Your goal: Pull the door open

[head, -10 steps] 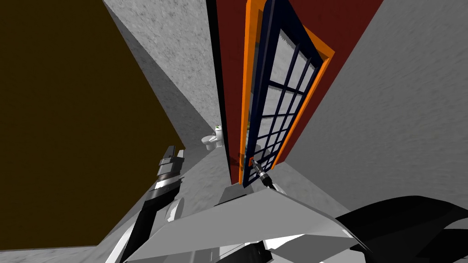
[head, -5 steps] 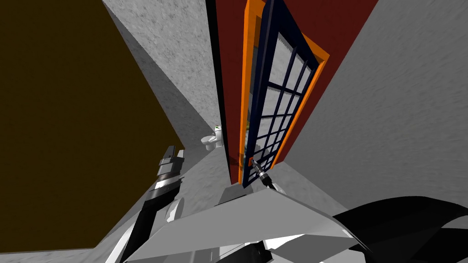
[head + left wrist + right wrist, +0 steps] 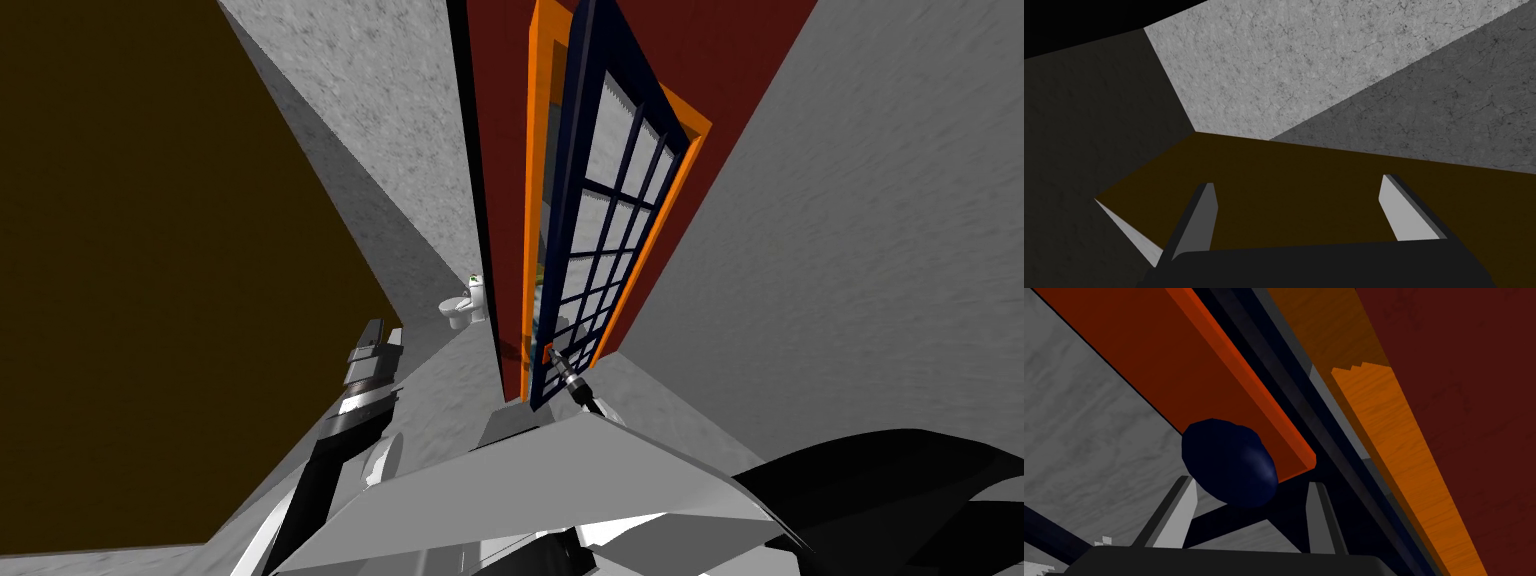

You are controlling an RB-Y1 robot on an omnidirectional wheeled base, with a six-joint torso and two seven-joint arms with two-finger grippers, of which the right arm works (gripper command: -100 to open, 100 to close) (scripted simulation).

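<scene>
- Biggest first: dark brown plane [image 3: 150, 250] at 9 o'clock of the head view (wall, probably), hemmed in by grey walls [image 3: 880, 230] at 3 and 11 o'clock.
- Dark red wall [image 3: 505, 120] at 12 o'clock, carrying the orange frame [image 3: 545, 120].
- Navy door [image 3: 610, 230] with a grid of pale panes, at 12 to 1 o'clock, close ahead. Seemingly hinged on its 1 o'clock side. Free edge standing off the frame's near jamb, with a thin gap between. Ajar, not wide.
- White toilet [image 3: 465, 303] at 11 o'clock from the door's foot, well apart from both arms. Not part of the job.
- Idle left gripper [image 3: 1299, 200] at 10 o'clock of the chest tip, well apart from the door. Fingers spread wide, nothing between them.
- Working right gripper [image 3: 1251, 490] low at the door's free edge, 12 o'clock. Fingers drawn in on either side of the knob, narrower than the idle hand's spread. Read as clamped on it.
- Dark navy knob [image 3: 1229, 463], rounded, sitting between those fingers, backed by an orange-red slab [image 3: 1189, 353] on the door.
- Progress call: grasp done, latch side free of the jamb, swing barely begun. Most of the opening arc left.
- Next, as a guess: pull back toward 6 o'clock along the arc. Risk of thin blades slipping off a round knob.
</scene>
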